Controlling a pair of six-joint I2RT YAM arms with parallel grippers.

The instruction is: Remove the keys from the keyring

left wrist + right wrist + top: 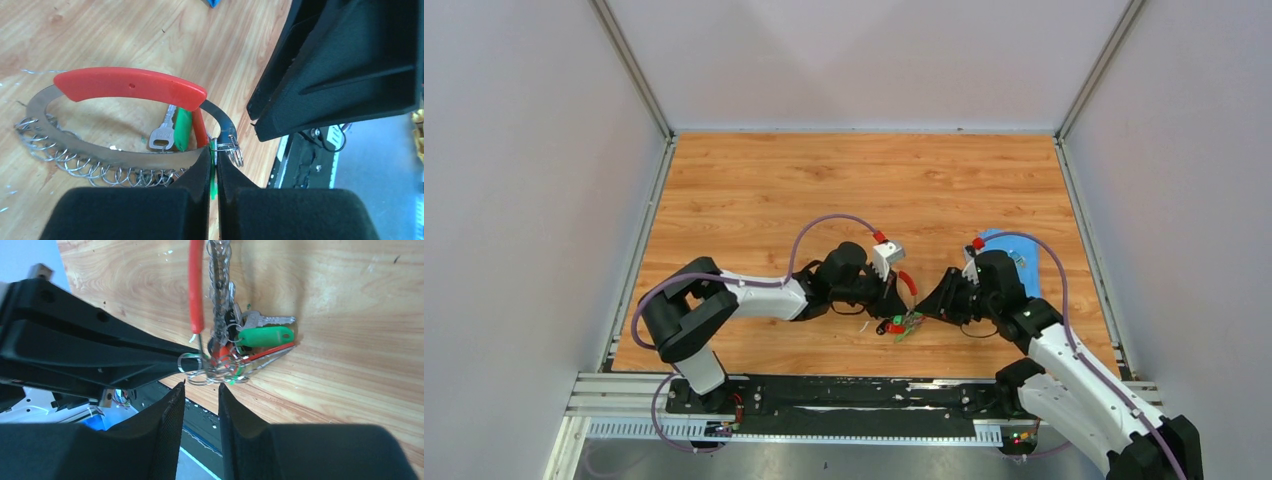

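Observation:
The keyring point(100, 152) is a silver band with a red curved part and a row of small wire loops along its edge. My left gripper point(215, 155) is shut on the band at its near right end, with a green sliver pinched between the pads. The keys point(172, 132), one bare silver and others with green and red caps, hang inside the ring. In the right wrist view the keys point(265, 332) lie on the wood under the upright keyring point(196, 285). My right gripper point(201, 390) is open and empty, its tips just short of the tangle of loops.
A blue cloth point(1009, 250) lies behind the right arm. The table's front edge and black rail point(854, 395) run just in front of the keys point(906, 325). The two grippers, left point(892, 300) and right point(934, 305), nearly meet over the near middle of the table.

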